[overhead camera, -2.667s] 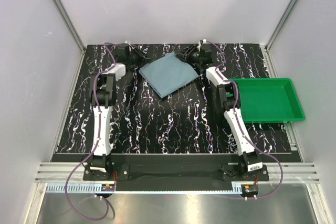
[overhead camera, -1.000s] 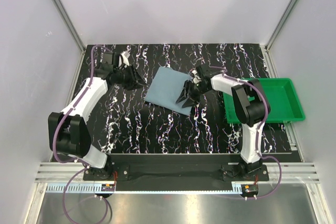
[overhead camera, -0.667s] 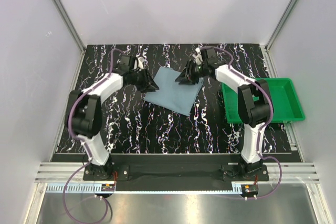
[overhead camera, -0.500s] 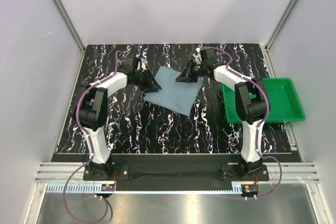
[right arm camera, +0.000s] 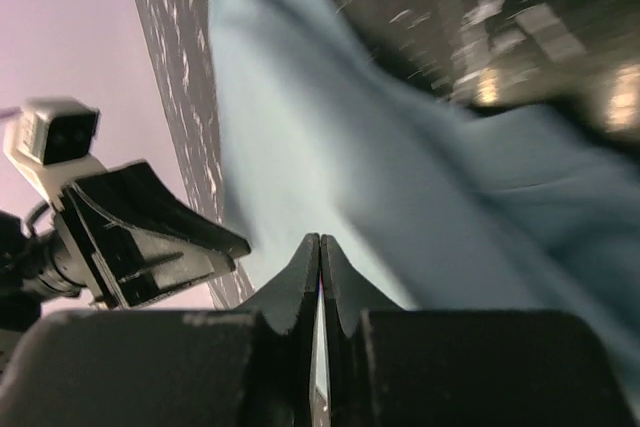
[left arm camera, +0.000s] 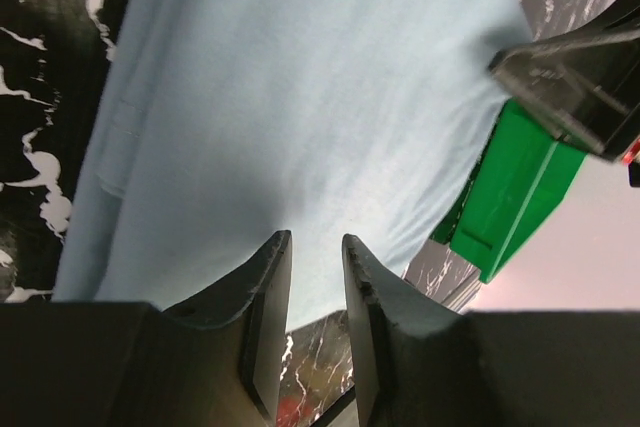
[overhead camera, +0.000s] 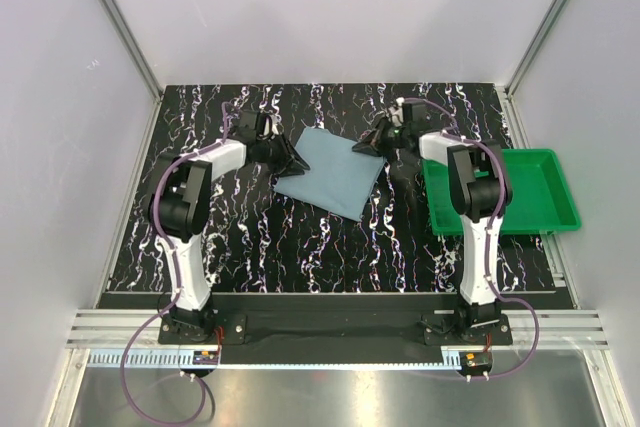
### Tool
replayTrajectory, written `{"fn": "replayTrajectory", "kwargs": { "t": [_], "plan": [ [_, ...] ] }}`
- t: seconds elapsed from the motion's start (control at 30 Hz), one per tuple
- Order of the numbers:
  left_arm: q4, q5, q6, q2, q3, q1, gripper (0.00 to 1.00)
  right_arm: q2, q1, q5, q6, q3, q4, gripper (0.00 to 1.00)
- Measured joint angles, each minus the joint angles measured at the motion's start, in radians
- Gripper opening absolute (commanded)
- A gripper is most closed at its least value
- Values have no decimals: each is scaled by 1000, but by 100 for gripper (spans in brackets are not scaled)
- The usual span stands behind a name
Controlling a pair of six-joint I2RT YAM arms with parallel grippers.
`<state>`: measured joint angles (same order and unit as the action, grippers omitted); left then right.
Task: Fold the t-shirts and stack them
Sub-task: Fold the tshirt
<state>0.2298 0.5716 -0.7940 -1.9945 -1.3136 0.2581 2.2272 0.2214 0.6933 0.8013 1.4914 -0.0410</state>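
The t-shirt (overhead camera: 330, 172) is a dusty blue-grey folded square lying flat at the back middle of the table. My left gripper (overhead camera: 289, 159) lies low at its left corner, jaws a narrow gap apart and nothing between them. In the left wrist view (left arm camera: 315, 247) the shirt (left arm camera: 300, 97) spreads just beyond the tips. My right gripper (overhead camera: 366, 145) is at the shirt's far right corner. In the right wrist view (right arm camera: 320, 242) its jaws are pressed together with no cloth seen between them, and the shirt (right arm camera: 330, 147) lies blurred beyond.
A green plastic tray (overhead camera: 495, 154) stands at the right edge of the table, close behind the right arm; it also shows in the left wrist view (left arm camera: 515, 192). The table top is black with white marbling. Grey walls close in the back and sides.
The shirt has shifted toward the near side and turned a little. The right gripper moved from the shirt's near right edge to its far right corner. The left gripper swung in to the left corner.
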Motion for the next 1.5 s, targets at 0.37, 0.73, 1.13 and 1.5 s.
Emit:
{"fn": "replayTrajectory", "kwargs": {
  "t": [0.37,0.73,1.13,1.5],
  "plan": [
    [31,-21,39,-37,3,0,31,148,-93,62,7,87,-34,12],
    [316,-217,311,115,-104,7,71,128,-92,-57,-208,416,513,66],
    [401,-193,669,64,-273,-135,82,-503,-89,-124,-401,69,922,79],
    [335,-19,707,-316,-607,-109,82,-966,-85,-117,-378,-307,1021,80]
  ]
}}
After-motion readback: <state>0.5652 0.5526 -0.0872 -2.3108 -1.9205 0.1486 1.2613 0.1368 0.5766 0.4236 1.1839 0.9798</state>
